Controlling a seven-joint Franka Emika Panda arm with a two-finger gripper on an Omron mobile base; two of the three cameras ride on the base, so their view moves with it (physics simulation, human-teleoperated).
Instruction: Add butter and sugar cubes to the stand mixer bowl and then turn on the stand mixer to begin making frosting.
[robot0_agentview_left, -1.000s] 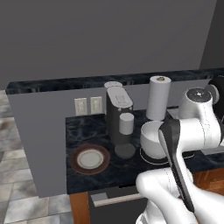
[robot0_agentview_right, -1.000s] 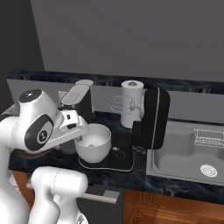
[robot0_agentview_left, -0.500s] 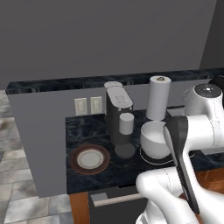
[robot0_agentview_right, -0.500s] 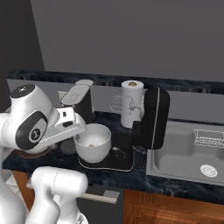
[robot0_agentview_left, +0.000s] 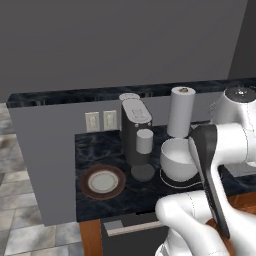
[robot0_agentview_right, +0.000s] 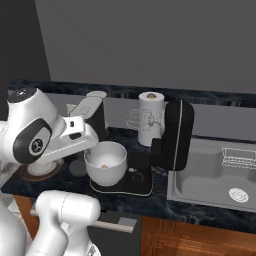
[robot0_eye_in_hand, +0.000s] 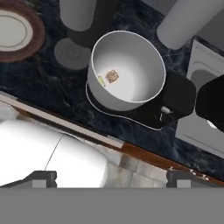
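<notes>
Dark marbled counter under off-white bowl, seemingly a sugar cube inside; tool wide, empty.

One stand mixer bowl, one tan sugar cube (inside it), one plate, one paper-towel roll.

A rendered home kitchen. A dark marbled bench carries a black stand mixer, with a steel sink just right of it, a coffee machine and paper towel roll to its left, wall sockets beyond, wooden cabinets below, and a tiled floor.
</notes>
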